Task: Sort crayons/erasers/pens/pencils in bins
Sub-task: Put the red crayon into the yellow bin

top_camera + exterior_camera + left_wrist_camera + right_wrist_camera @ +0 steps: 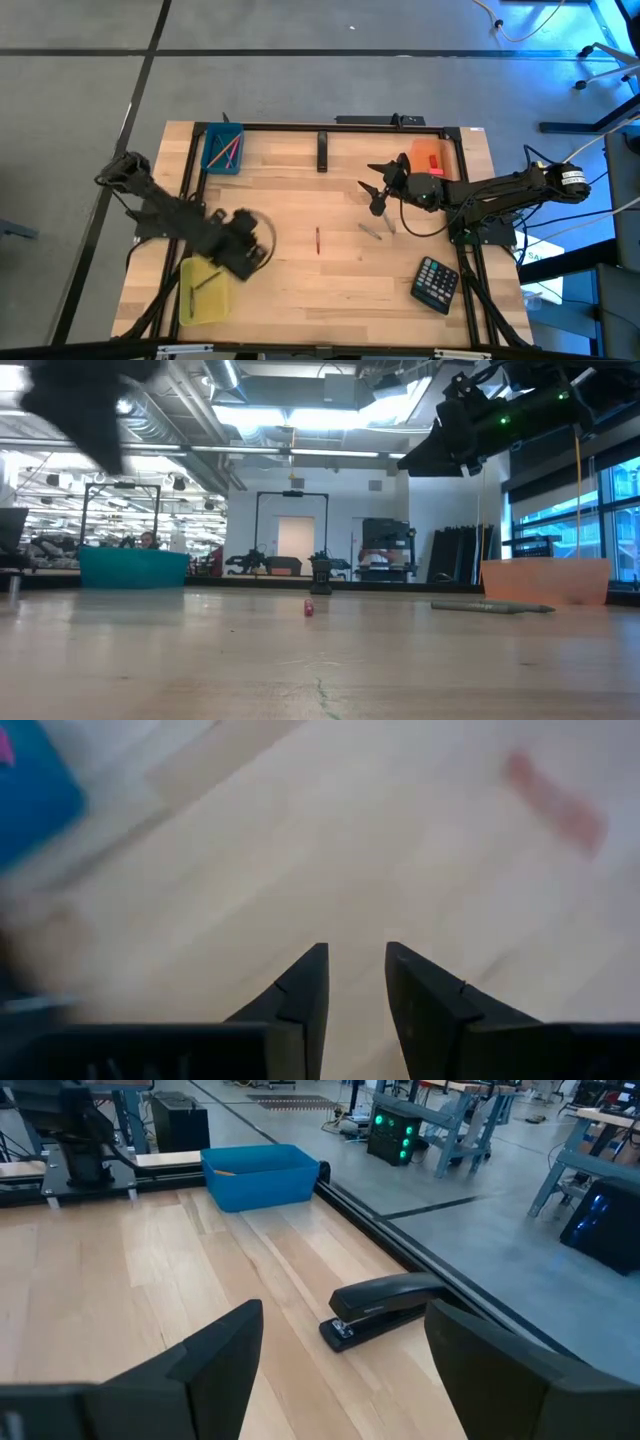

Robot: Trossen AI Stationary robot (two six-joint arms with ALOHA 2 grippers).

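A red stick point(318, 240) and two grey pens point(371, 231) lie loose on the wooden table near its middle. My left gripper point(258, 243) hovers open to the left of the red stick point(555, 800), beside the yellow bin point(203, 292), with nothing between its fingers point(305, 990). The yellow bin holds a couple of sticks. The teal-blue bin point(222, 148) at the far left holds pink and other sticks. My right gripper point(375, 187) hangs open above the table, just left of the orange bin point(432, 160). I cannot make out any erasers.
A black stapler point(385, 1308) lies at the far edge between the teal-blue and orange bins. A black calculator point(436, 283) sits near the front right. A black frame rail point(330, 127) runs round the table. Bare wood lies around the loose sticks.
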